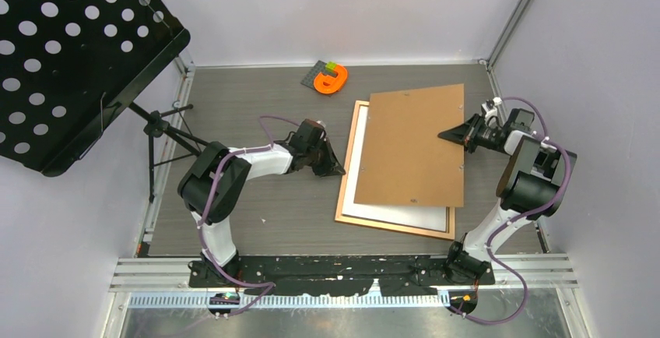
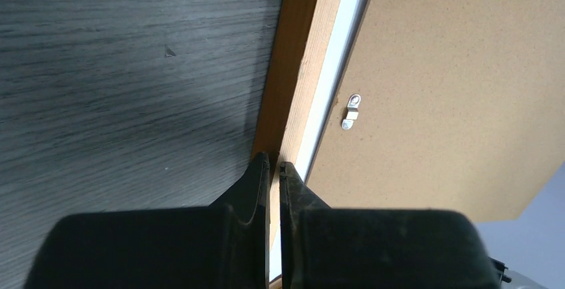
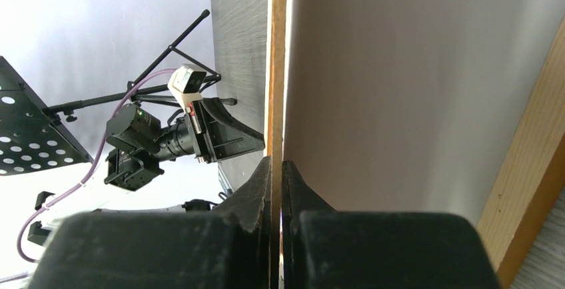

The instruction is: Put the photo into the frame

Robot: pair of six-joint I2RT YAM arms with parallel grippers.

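The task is judged to be well along. The frame (image 1: 393,228) lies flat on the bench (image 1: 257,198), and a white sheet, taken to be the plain back of the photo (image 1: 397,215), is seen lying inside it, face down, along the left and near rails.

The brown backing board (image 1: 412,147) is laid askew over the photo, its far end overhanging the frame. Its right edge is pinched between the closed fingers of the right hand (image 1: 445,133), and in the right wrist view the board is seen edge-on, raised off the photo on that side.

The left hand (image 1: 336,170) is closed almost fully, with its tips set at the frame's left rail. Whether the rail is pinched or only pressed cannot be told.

What appears to be left: the board is to be squared up and lowered into the recess, and the small metal clips (image 2: 350,112) on it probably fastened.
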